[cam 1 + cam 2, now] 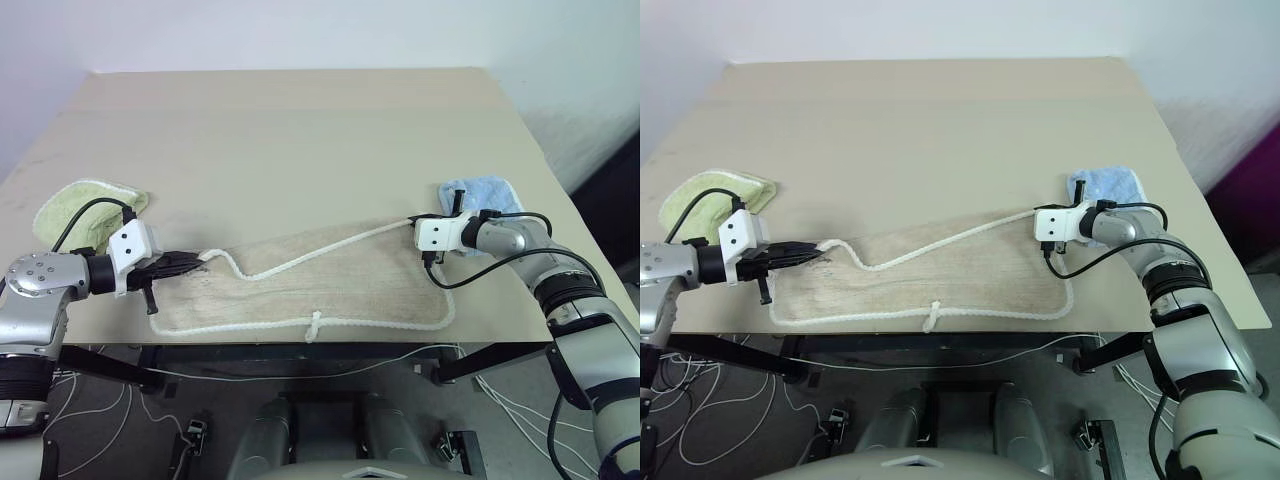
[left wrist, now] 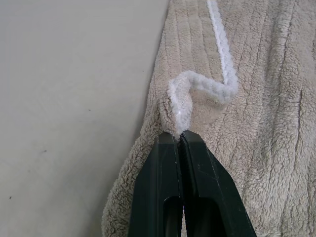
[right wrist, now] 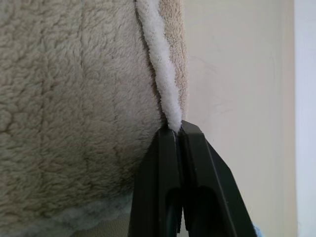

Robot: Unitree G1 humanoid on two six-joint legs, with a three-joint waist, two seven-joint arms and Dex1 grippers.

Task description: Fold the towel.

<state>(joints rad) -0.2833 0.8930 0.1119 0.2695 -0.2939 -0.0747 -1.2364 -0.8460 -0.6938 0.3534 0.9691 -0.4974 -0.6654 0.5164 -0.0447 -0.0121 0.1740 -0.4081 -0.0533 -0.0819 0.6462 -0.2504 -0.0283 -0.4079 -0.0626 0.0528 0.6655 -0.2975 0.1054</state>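
My left claw (image 2: 178, 136) is pinched tight on the white corded edging (image 2: 190, 91) at the left corner of the towel (image 1: 330, 285), the two black fingers (image 2: 158, 187) pressed together with the cord caught between their tips. My right claw (image 3: 177, 129) grips the same edging at the towel's far right corner, fingers likewise closed on the cord with no gap between them. Between my two claws the cord runs in a slack wavy line across the beige cloth. The towel lies spread along the near edge of the surface (image 1: 300, 130), with its small white loop (image 1: 314, 322) at the middle of the near hem. Just beyond my left claw, at the left edge of the surface, lies a light-green cloth (image 1: 85, 205). Just behind my right claw lies a light-blue cloth (image 1: 485, 192), near the right edge.
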